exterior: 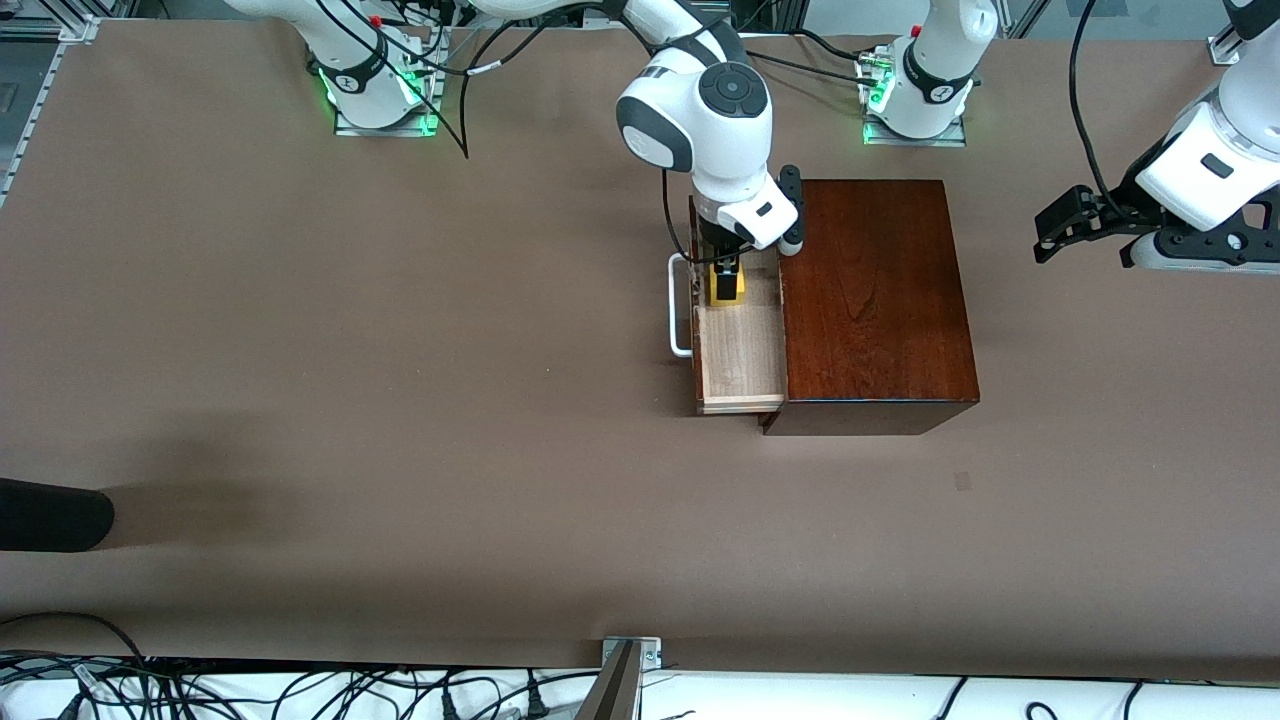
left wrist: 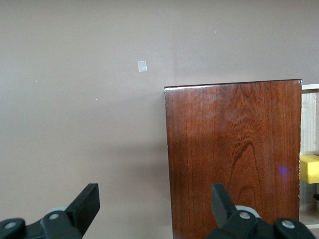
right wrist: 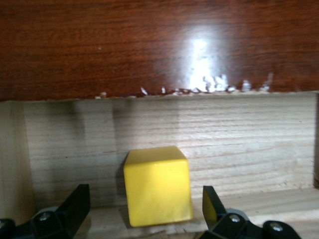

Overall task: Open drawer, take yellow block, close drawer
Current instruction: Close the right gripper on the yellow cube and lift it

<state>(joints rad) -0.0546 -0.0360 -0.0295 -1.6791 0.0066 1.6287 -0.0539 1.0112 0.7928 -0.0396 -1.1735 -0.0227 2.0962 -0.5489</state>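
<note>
The drawer [exterior: 740, 350] is pulled out of the dark-brown box [exterior: 875, 300] toward the right arm's end of the table, its white handle [exterior: 678, 305] leading. The yellow block [exterior: 727, 285] lies on the drawer's pale floor [right wrist: 239, 144], close to the drawer's front. My right gripper [exterior: 727, 272] is down in the drawer, open. In the right wrist view the block [right wrist: 158, 185] sits between its fingers [right wrist: 75, 204] without touching them. My left gripper [exterior: 1042, 238] waits open and empty in the air at the left arm's end. Its view shows the box top [left wrist: 234, 159] and the block [left wrist: 309, 168].
A small pale patch [exterior: 962, 481] lies on the brown table nearer the front camera than the box. A dark rounded object [exterior: 50, 515] pokes in at the right arm's end. A metal bracket [exterior: 630, 655] sits at the table's front edge.
</note>
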